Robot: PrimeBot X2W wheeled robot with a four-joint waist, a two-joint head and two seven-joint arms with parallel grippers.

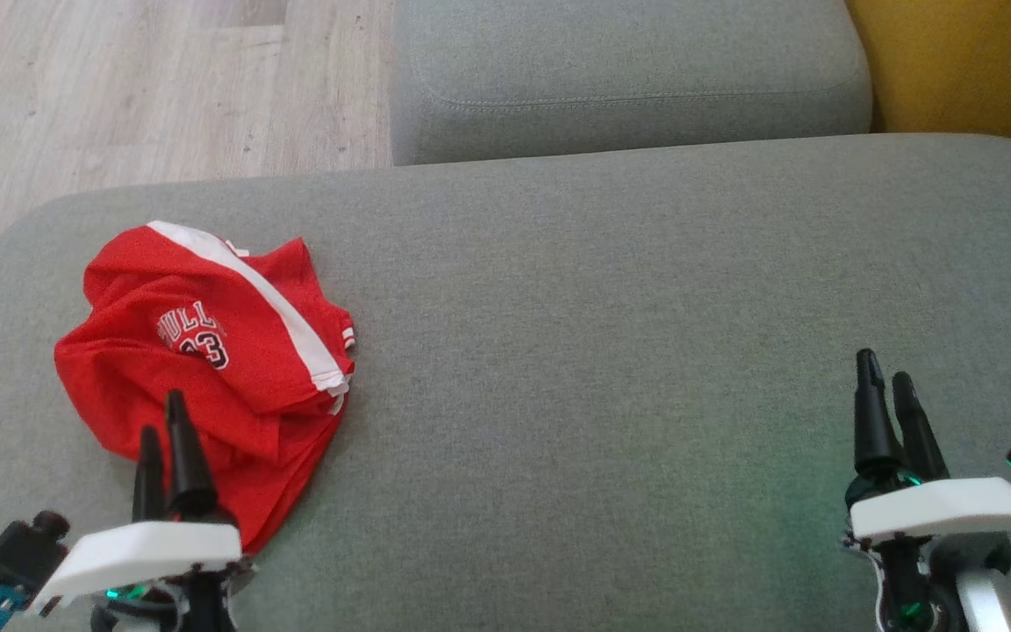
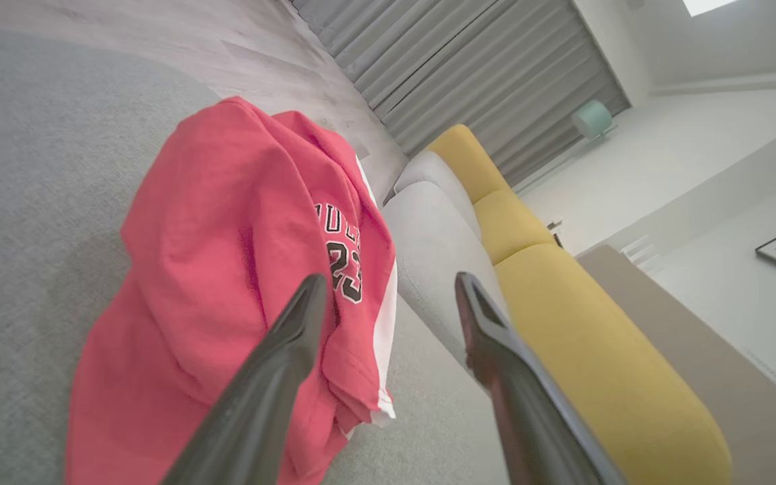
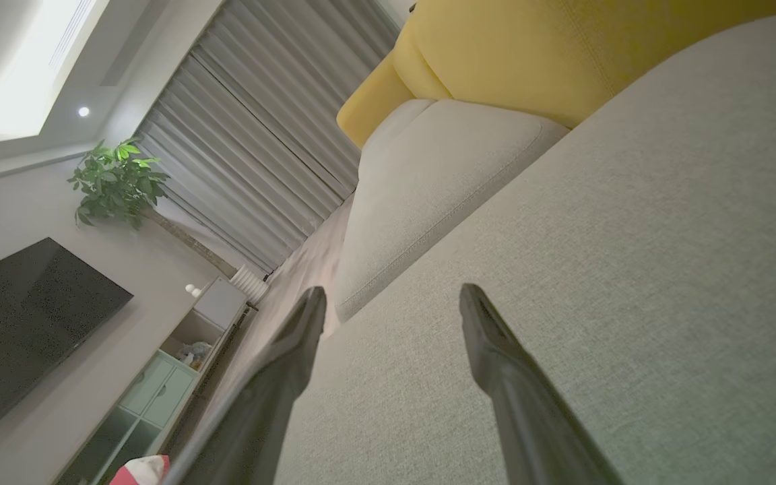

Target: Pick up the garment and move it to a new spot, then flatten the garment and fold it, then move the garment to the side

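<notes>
Red jersey (image 1: 207, 351), white-striped and crumpled into a heap, lies near the left edge of the grey seat cushion (image 1: 611, 298), toward its far left corner. My left gripper (image 1: 162, 412) hangs at the heap's near side, fingers apart and empty; whether the tips touch the cloth I cannot tell. My right gripper (image 1: 883, 366) waits well apart by the near right corner, fingers likewise spread with nothing between them. The step in hand, as I judge it, is the first pick-up. I should come down on a raised fold rather than a flat hem and pinch through the layers without digging into the upholstery. Then I should lift until the cloth hangs free before carrying it toward the bare middle of the cushion. The woven cover looks grippy, so dragging would likely bunch the cloth. Beyond the far edge sits a second grey cushion (image 1: 628, 79) with a yellow one (image 1: 962, 61) beside it. Pale wood floor (image 1: 119, 88) runs past the left edge, and grey curtains (image 2: 469, 74), a dark screen (image 3: 24, 330) and a leafy plant (image 3: 115, 182) stand further off.
</notes>
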